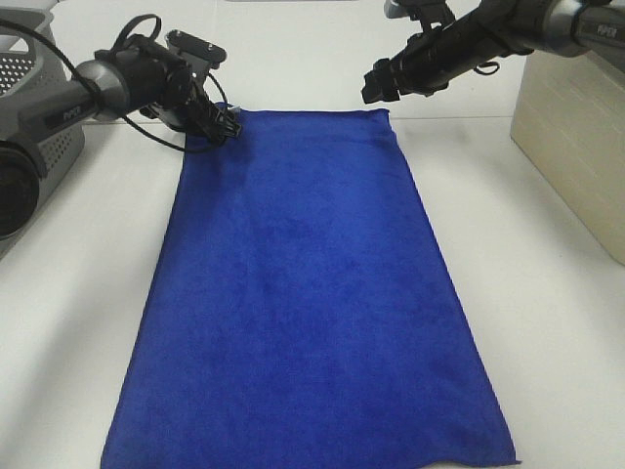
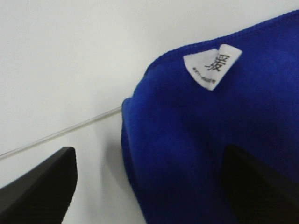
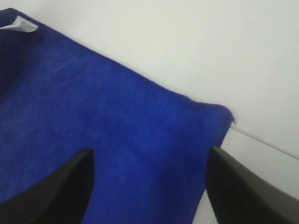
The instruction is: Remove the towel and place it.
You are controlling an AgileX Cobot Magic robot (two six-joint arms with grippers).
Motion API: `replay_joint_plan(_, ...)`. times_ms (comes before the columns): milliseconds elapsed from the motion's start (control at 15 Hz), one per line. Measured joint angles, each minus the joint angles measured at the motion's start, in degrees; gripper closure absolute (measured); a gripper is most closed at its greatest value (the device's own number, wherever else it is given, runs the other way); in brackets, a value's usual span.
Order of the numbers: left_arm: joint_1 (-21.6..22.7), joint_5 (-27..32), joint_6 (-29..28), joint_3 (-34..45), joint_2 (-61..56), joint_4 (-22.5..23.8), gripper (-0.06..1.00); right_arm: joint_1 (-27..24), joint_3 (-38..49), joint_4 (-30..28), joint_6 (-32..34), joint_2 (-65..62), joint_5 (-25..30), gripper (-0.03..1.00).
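Observation:
The royal-blue towel [image 1: 303, 293] lies spread flat and lengthwise on the white table, reaching from the far middle to the near edge. My left gripper [image 1: 223, 125] is at its far left corner, open, with the corner and its white tag [image 2: 212, 65] lying between the two dark fingers [image 2: 42, 186]; the cloth [image 2: 196, 149] bulges up a little there. My right gripper [image 1: 376, 86] hovers well above the far right corner, open, with its fingers [image 3: 252, 191] astride the towel's corner [image 3: 107, 140]. The tag also shows in the right wrist view [image 3: 18, 24].
A grey perforated basket [image 1: 29, 107] stands at the far left behind my left arm. A beige box [image 1: 576, 137] stands at the right. White table [image 1: 547, 342] lies bare on both sides of the towel.

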Motion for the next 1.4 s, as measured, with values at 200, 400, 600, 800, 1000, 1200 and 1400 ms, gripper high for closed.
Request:
replay_joint_plan(200, 0.06, 11.29, 0.69, -0.57, -5.79, -6.07, 0.15, 0.0, 0.0, -6.42, 9.28, -4.47, 9.8, 0.27)
replay_joint_plan(400, 0.06, 25.78, 6.42, -0.63, -12.26, -17.82, 0.15, 0.0, 0.0, -15.93, 21.08, -9.57, 19.37, 0.24)
replay_joint_plan(600, 0.23, 32.89, 8.31, -0.63, -21.37, -21.66, 0.15, 0.0, 0.0, -19.94, 26.53, -19.25, 31.97, 0.23)
replay_joint_plan(800, 3.67, 33.06, 8.31, -0.63, -28.13, -20.97, 0.15, 0.0, 0.0, -22.4, 29.22, -25.61, 35.12, 0.23)
replay_joint_plan(1000, 11.57, 33.06, 8.82, -0.74, -33.12, -21.94, 0.15, -0.46, 0.0, -26.53, 32.83, -29.51, 35.18, 0.23)
replay_joint_plan(1200, 18.45, 33.06, 10.14, 6.59, -38.45, -24.24, 0.15, -4.41, 1.55, -26.13, 38.04, -32.72, 35.18, 0.23)
replay_joint_plan(1400, 19.37, 33.06, 12.89, 24.81, -51.45, -24.69, 0.15, -5.96, 15.3, -25.9, 39.19, -44.0, 35.12, 0.25)
